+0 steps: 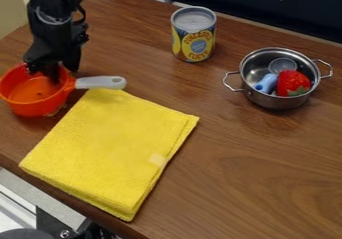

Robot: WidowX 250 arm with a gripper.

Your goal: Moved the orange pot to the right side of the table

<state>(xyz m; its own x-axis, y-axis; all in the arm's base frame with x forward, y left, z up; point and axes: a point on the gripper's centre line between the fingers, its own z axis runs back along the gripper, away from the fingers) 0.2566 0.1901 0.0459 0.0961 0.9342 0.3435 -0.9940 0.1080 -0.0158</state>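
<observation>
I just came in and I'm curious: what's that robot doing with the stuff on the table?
The black robot arm has its gripper down at the orange pot, over on the left of the picture. It's there to move the pot to the table's right side, which hasn't happened yet. I can't tell if it has a grip. The yellow cloth, the can and the metal pot stand apart from the gripper.

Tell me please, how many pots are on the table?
2: the orange pot at the left, under the gripper, and the metal pot at the upper right.
</observation>
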